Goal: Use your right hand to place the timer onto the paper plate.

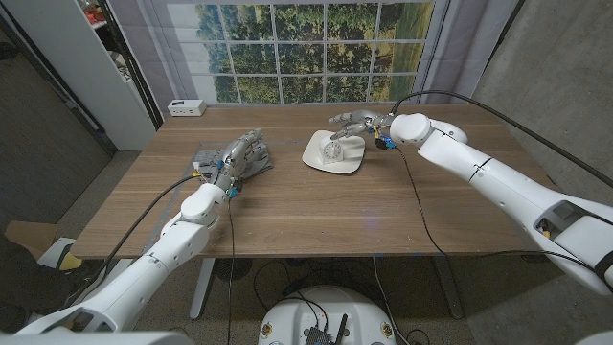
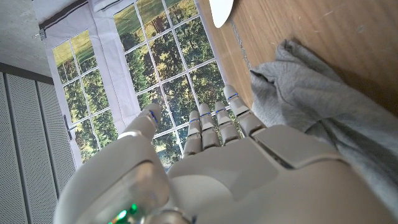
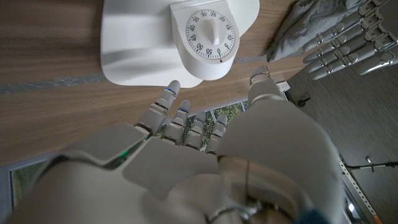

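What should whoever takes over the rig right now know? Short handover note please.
Right hand: open, holds nothing, fingers apart, hovering just beside the plate.
Left hand: open, idle by the crumpled grey cloth.
White round-dial kitchen timer: stands on the white paper plate, dial facing sideways, free of the hand.
Done: timer appears placed on the plate.
Left: probably just draw the right arm back clear.

Count at inspection: one white round-dialled kitchen timer (image 1: 331, 151) was present, standing on one white paper plate (image 1: 347, 165). One crumpled grey cloth (image 1: 209, 154) was on the one brown wooden table (image 1: 316, 211). One small white box-shaped device (image 1: 186, 107) sat at the table's far edge. Two white robot hands were counted: left hand (image 1: 237, 158) and right hand (image 1: 356, 122).
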You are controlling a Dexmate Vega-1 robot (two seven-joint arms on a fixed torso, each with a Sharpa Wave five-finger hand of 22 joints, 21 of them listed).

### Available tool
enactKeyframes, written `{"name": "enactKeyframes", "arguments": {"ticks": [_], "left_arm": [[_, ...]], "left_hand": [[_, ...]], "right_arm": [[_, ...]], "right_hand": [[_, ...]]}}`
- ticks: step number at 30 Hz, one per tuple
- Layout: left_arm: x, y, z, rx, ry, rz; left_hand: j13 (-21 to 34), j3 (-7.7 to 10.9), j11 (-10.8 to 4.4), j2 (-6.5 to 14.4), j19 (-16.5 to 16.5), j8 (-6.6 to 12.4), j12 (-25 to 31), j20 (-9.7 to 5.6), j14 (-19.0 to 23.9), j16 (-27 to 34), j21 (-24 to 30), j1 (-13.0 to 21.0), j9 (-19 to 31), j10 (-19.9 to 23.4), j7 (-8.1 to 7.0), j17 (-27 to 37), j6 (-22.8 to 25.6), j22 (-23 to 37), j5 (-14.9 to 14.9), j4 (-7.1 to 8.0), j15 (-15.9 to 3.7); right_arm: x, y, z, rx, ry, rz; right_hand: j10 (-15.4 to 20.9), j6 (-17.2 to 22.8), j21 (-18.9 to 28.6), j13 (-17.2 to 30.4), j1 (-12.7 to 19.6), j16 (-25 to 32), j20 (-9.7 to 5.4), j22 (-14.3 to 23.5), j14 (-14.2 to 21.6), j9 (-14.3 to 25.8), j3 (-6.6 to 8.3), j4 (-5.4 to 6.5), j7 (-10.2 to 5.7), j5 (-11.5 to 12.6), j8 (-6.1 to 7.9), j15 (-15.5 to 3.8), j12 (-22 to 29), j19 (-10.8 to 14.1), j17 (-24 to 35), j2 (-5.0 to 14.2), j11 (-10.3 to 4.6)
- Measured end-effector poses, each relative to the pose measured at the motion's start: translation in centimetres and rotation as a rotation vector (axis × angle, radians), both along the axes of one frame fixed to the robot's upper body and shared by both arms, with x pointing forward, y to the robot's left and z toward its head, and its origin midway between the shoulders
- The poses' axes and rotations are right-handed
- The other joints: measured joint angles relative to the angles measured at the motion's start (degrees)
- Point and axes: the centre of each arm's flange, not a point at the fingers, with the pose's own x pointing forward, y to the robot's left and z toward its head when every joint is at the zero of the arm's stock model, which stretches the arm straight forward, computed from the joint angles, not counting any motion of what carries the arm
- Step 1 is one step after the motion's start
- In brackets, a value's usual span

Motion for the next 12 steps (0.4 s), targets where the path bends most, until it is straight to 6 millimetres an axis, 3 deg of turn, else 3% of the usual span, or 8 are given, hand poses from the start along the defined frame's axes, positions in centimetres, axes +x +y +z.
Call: {"name": "enactKeyframes", "arguments": {"ticks": [12], "left_arm": [[0.2, 0.0, 1.2, 0.005, -0.023, -0.002]], "left_hand": [[-0.27, 0.00, -0.21, 0.00, 0.00, 0.00, 0.00, 0.00, 0.00, 0.00, -0.22, 0.00, 0.00, 0.21, 0.00, 0.00, 0.00, 0.00, 0.00, 0.00, 0.00]], "right_arm": [[-2.0, -2.9, 0.6, 0.225, -0.079, 0.049]], "right_hand": [[0.64, -1.32, 0.26, -0.73, -4.28, 0.18, -1.68, -0.26, 1.38, 0.00, -0.88, 2.49, 0.71, -0.27, 0.47, -0.09, 1.08, 1.29, -0.47, 1.99, 1.47]]}}
